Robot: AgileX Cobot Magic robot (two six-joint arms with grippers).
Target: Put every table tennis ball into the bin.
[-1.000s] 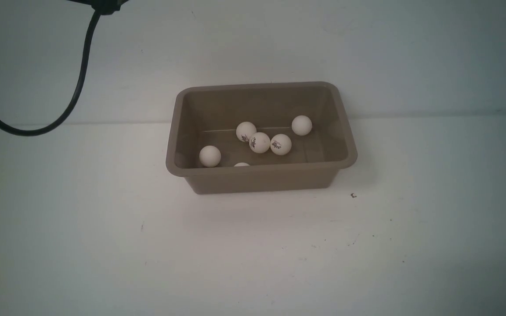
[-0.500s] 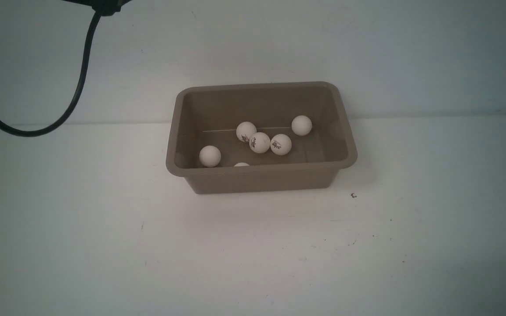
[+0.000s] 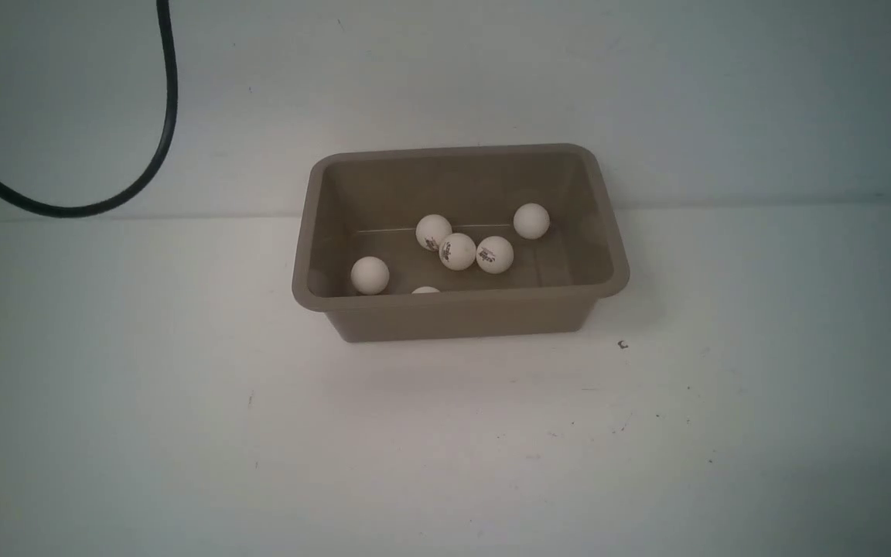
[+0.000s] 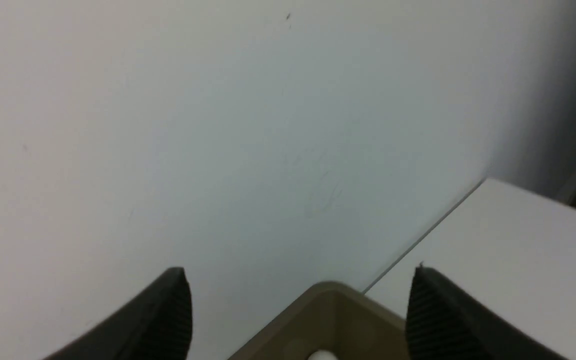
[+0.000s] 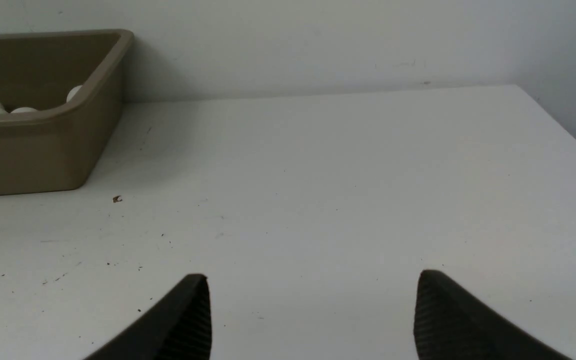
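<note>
Currently, a black cable is seen looping down in front of the wall at the far left of the front view, well apart from the bin. Small dark specks and one brownish crumb are scattered on the white worktop, the crumb lying near the bin's near right corner. Nothing is seen standing between the hands and the bin.

The bin is set near the far edge of the worktop, close to the wall: taupe plastic, rectangular, rounded corners, flared rim, sloping walls. Six table tennis balls are counted inside it. Three are clustered touching at mid-floor, dark printed logos visible on them. One plain ball is sat by the right of the far wall, one at the near left, and one is mostly hidden behind the near rim.

The left hand is held wide open high up, well away from the bin, nothing gripped; one ball is partly seen in the bin. The right hand is held open low over bare worktop, right of the bin, nothing gripped.
</note>
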